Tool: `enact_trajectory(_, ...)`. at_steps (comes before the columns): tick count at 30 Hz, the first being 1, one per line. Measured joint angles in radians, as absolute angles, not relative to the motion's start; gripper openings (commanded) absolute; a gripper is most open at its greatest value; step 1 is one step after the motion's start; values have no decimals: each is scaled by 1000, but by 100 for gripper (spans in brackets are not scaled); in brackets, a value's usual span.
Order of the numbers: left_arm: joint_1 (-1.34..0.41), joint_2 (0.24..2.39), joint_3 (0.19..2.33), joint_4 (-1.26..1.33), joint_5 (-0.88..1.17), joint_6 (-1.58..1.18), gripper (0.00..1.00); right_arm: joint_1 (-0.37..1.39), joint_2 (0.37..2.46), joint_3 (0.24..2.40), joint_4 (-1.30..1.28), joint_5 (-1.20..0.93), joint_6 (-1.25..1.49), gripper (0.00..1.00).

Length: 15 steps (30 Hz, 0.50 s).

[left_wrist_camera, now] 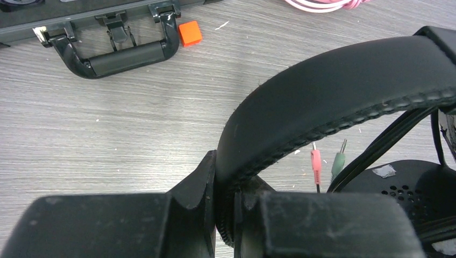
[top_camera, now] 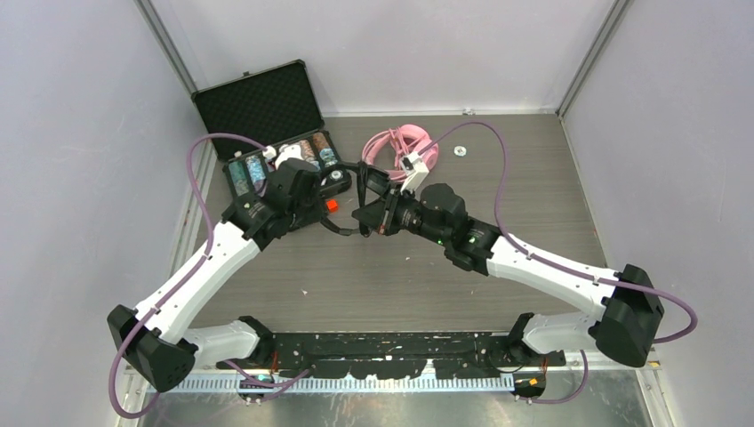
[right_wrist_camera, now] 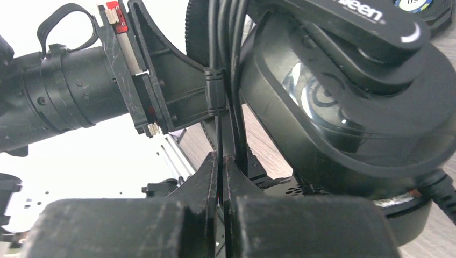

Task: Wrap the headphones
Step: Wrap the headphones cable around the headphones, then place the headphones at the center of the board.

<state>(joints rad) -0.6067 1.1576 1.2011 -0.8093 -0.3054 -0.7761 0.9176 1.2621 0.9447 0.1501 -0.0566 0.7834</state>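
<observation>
Top view: you are holding the black headphones (top_camera: 372, 185) between both arms at mid-bench (top_camera: 400, 285), just in front of the open case (top_camera: 258, 107). The pink headphones (top_camera: 398, 147) are lying behind them, cable in loose loops, apart from either grip. With the two wrists crowding this close, any wide winding swing is risking a knock between them or a sweep into the case

Left wrist view: your left tool (left_wrist_camera: 228, 183) is pinching the padded headband (left_wrist_camera: 333, 86) near its middle, jaws pressed onto it. The pad is soft and curved, so it may be creeping out of the pinch if the other arm is pulling hard. The two plugs (left_wrist_camera: 317, 161) are dangling free under the band, and that loose end could be snagging

Right wrist view: your right tool (right_wrist_camera: 221, 161) is pressed almost together on the thin black cable (right_wrist_camera: 215, 80), beside the earcup (right_wrist_camera: 349, 118). A cable this thin may be sliding through instead of following, leaving slack loops; too much tension, and you are straining it where it joins the cup
</observation>
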Motion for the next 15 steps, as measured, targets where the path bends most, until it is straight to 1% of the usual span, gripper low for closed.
enact_trajectory(8, -583, 1158, 1113, -787, -302, -818, 0, 903, 1321, 860, 306, -91, 670, 9)
enact_trajectory(15, -528, 1201, 1007, -691, -265, -866, 0, 820, 1472, 775, 579, -234, 676, 9)
